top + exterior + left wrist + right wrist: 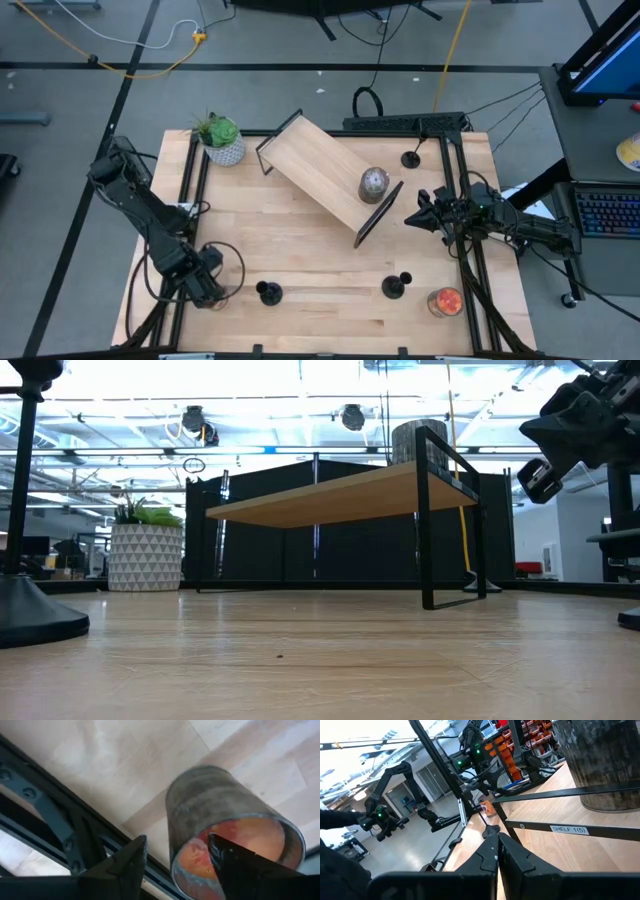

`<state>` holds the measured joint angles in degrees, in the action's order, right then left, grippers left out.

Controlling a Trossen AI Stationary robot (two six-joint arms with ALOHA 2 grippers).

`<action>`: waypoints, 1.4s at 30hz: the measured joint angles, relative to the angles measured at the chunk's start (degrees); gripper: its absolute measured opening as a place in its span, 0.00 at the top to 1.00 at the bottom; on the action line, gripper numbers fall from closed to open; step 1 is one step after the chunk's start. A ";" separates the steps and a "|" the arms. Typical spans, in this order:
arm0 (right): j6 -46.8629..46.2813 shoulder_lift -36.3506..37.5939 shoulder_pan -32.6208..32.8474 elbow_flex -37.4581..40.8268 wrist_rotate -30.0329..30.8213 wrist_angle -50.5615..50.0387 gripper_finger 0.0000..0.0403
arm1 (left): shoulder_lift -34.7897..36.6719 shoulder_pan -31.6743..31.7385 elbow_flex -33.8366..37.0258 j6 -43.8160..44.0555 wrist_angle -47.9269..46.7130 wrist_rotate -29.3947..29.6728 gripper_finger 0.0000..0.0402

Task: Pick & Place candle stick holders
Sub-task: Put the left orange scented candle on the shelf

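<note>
Pale matt wood table [320,250], light wood shelf [320,168] on black metal frame.

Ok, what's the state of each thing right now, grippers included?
near-left holder: upright on table, free.
near-right holder: upright on table, free.
far-right holder: upright on table, free.
shelf: standing, angled across table.
grey candle: upright on shelf.
orange candle: upright on table.
left gripper: fingers open, at an orange-filled jar.
right gripper: fingers shut, empty.
</note>
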<state>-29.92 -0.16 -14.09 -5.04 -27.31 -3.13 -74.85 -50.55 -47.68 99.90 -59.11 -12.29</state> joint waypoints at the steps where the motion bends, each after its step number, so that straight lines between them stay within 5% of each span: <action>1: -0.32 0.00 0.00 0.00 0.00 0.13 1.00 | 0.00 -0.01 0.08 -0.39 0.02 -0.11 0.51; 14: -0.88 0.00 0.00 -0.01 0.08 1.63 1.00 | -0.04 -0.03 0.11 -0.25 -0.36 3.49 0.98; 33: -0.91 -0.01 -0.02 -0.02 0.20 1.66 1.00 | -0.15 2.24 -3.31 -1.03 -0.84 5.03 0.99; 42: -0.88 -0.01 -0.02 -0.02 0.20 1.68 1.00 | 0.05 4.58 -12.86 -5.26 -16.54 5.01 1.00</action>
<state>-30.81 -0.18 -14.11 -5.06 -27.11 -1.45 -74.80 -45.97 -60.54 94.64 -75.65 -7.28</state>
